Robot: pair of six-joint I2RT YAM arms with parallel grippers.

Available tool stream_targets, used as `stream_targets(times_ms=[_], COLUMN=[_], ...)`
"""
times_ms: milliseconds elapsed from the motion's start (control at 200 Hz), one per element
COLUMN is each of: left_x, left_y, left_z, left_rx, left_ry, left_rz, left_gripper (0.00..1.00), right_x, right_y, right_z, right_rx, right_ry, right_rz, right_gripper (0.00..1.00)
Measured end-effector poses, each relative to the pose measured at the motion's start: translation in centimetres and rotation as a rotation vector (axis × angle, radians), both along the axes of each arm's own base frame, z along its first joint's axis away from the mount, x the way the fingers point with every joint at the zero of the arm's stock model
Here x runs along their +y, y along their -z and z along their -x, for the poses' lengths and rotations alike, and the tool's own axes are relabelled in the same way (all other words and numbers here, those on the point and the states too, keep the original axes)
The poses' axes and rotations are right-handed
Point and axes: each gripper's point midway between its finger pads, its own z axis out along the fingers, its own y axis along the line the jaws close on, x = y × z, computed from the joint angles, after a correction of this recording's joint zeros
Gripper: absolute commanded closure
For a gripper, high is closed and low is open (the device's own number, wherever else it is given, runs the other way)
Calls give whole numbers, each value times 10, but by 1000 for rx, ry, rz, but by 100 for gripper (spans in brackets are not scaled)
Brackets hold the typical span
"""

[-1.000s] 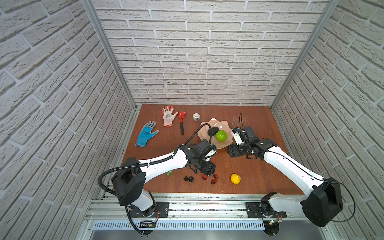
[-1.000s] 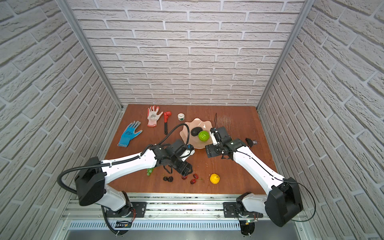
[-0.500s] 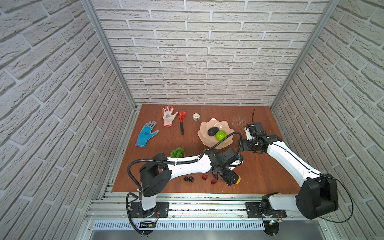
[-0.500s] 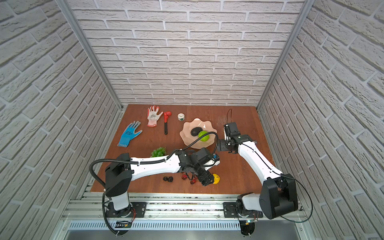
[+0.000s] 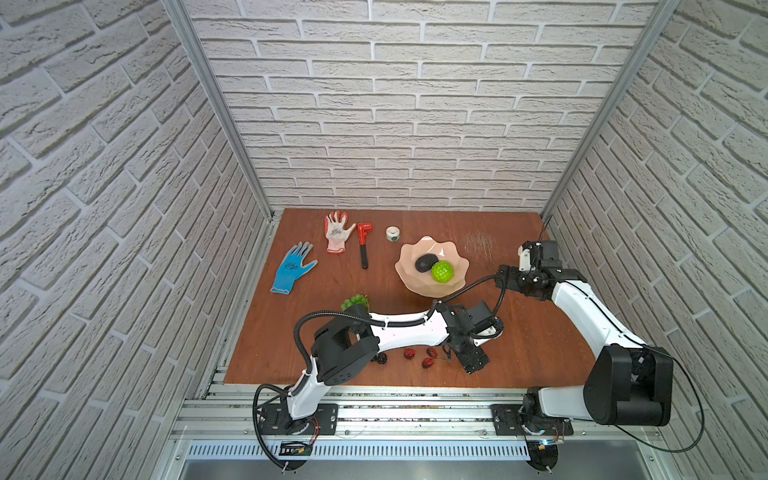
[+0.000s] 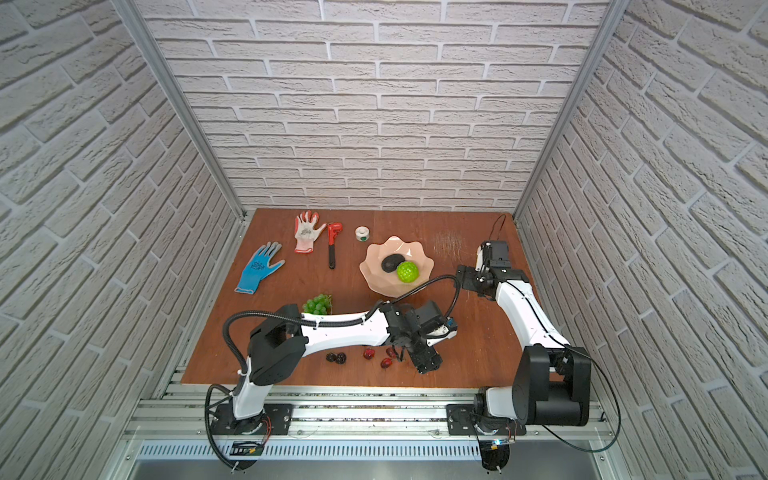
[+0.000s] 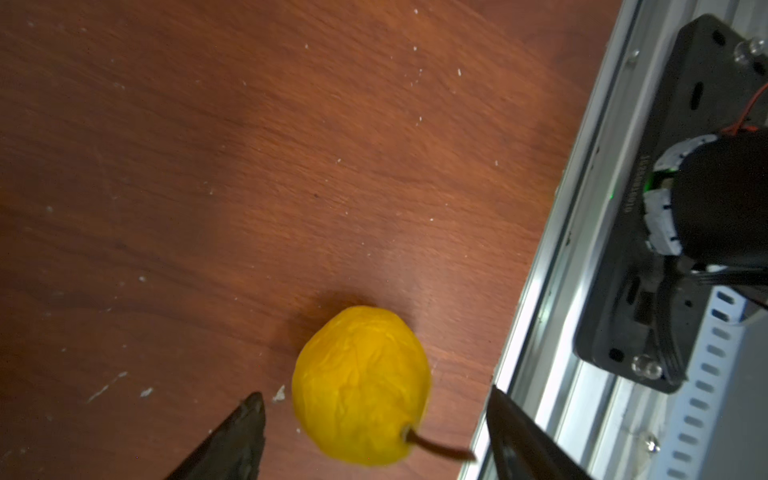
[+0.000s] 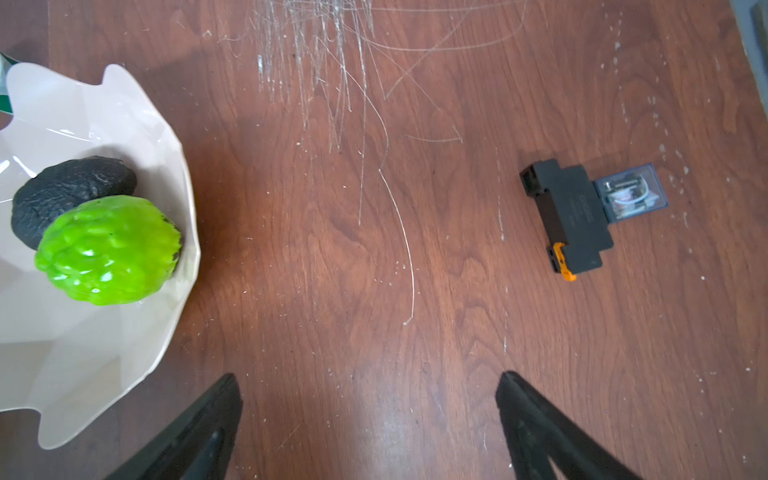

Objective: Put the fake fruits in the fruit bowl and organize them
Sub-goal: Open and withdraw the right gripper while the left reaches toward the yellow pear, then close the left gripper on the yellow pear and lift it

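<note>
Wide, shallow, glossy peach-pink fruit bowl with a scalloped rim point(image 5: 419, 287): right of centre on the brown wood counter point(image 5: 536, 353), with two fruits inside.

Right tool point(image 8: 368, 376): jaws spread and empty, over bare counter just beside the bowl.

Green plastic grape bunch point(image 6: 318, 304): out, on the counter well apart from the bowl.

Blackish wrinkled avocado point(image 5: 424, 263): in the bowl.

Bumpy bright-green ball point(image 5: 442, 272): in the bowl, touching the avocado.

Small yellow lemon with a brown stem point(image 7: 361, 384): out, near the counter's front edge. Left tool point(image 7: 374, 395) has its jaws spread either side of it, with a gap to the fruit's body on both sides and no grip yet. Step in hand is probably the lemon pickup.

Two blackberries point(image 6: 336, 358): out, side by side near the front edge.

Small dark-red berries point(image 6: 369, 353): out, three visible near the blackberries. No fourth shows.

Estimate: early stage. Two fruits are placed; most are left, then the arranging.
</note>
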Motion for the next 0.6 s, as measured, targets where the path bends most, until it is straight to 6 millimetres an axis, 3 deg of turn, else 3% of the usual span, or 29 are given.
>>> stream_targets(times_ms=[420, 600], left_x=[-4, 0], left_y=[25, 31], left_z=[-7, -6], left_rx=[-31, -34], left_ry=[18, 20], left_rz=[-88, -112], left_gripper=[27, 37], right_x=[8, 8], right_y=[-1, -3], right_z=[3, 1], right_rx=[-19, -30], right_ry=[-23, -26], right_rz=[-33, -36], right_gripper=[4, 5])
